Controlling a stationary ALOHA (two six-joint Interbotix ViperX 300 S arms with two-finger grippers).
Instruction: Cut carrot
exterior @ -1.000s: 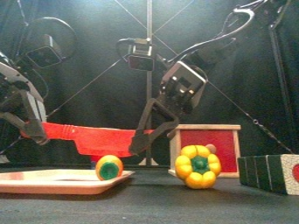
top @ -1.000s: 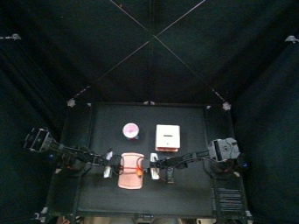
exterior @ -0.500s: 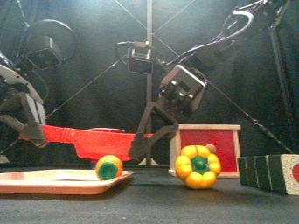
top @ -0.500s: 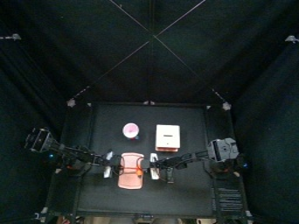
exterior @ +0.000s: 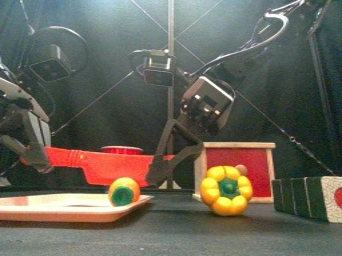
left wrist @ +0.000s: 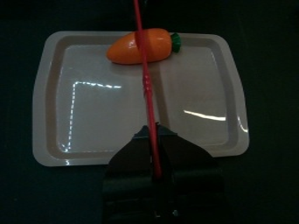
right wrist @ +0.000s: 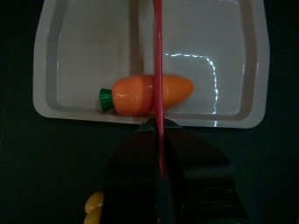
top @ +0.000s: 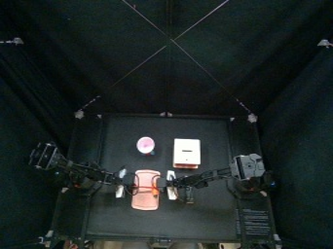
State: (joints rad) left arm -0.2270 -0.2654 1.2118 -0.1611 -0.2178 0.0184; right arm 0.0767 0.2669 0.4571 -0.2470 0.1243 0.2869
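Front view: the red knife [exterior: 100,163] has sunk over the last second. It already hung close above the carrot [exterior: 124,190] before; now its lower edge is just over the carrot's top, perhaps touching, though I cannot tell. The left gripper [exterior: 30,150] is closed tight on one end of the knife and the right gripper [exterior: 166,166] on the other, so the blade spans between them.

Seen from above, the tray [top: 139,177] lies toward 6 o'clock of the table's middle. The carrot lies flat near the tray's 3 o'clock edge and has not moved.

Both wrist views show the thin blade crossing the carrot's middle, its green end off to one side. The descent looks well aimed, so the cut itself seems about to begin. The arms need to press down evenly, or the carrot may roll.
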